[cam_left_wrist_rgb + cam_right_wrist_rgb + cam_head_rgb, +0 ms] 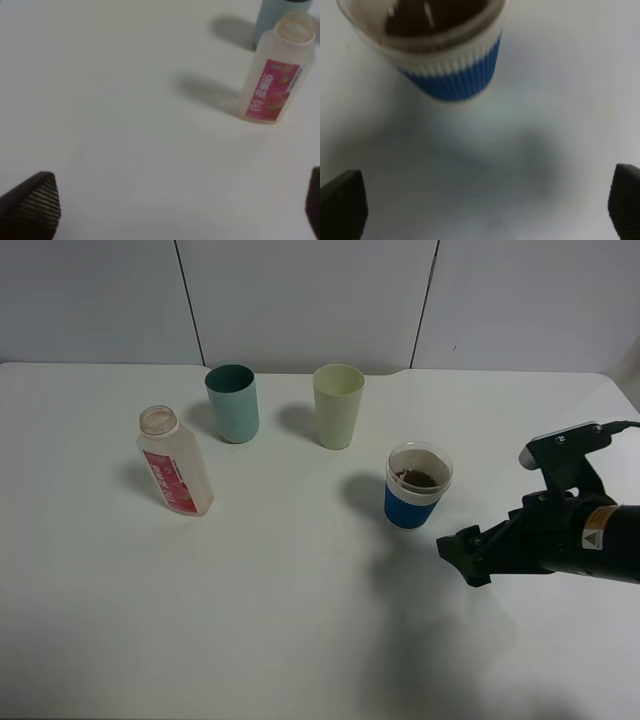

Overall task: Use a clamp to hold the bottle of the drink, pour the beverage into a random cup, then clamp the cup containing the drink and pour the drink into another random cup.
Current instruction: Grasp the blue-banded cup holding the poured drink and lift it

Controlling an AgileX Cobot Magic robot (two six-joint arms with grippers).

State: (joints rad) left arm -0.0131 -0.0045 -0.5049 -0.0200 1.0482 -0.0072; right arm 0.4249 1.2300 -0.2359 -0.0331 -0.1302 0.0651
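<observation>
Right pincer point(482, 205): jaws wide apart, empty; its arm point(545, 540) low, level, aimed at blue-banded cup point(418, 486) of brown drink point(418, 477), near, not touching | bottle point(176, 462): upright, far left; pink label point(273, 90), white writing possibly Chinese, unreadable | Left pincer point(172, 205): wide apart, empty

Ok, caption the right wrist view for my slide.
Open end effector lined up on the blue-banded cup holding brown drink, cup not yet gripped.

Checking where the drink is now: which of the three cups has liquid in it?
The short blue-banded cup, with brown liquid visible inside. The teal tumbler and yellow-green tumbler show none.
</observation>
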